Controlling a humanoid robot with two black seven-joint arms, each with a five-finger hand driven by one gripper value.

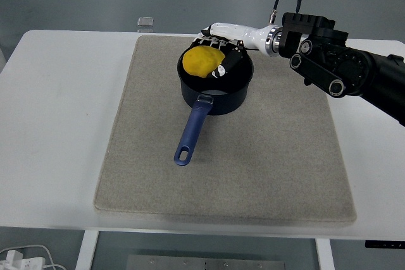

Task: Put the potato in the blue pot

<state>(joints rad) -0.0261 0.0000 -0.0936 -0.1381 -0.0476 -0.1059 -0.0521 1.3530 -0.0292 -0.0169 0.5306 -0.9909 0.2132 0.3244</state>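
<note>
Yellow potato sits clasped in the right robot hand, fingers curled round it, just inside the blue pot's open mouth. Carrying and lowering look done; letting go has begun, by my judgement.

My robot hand sits over the pot's far rim, holding the potato. Below it the pot walls hem it in; its handle juts toward me. Mat and counter either side lie open.
</note>
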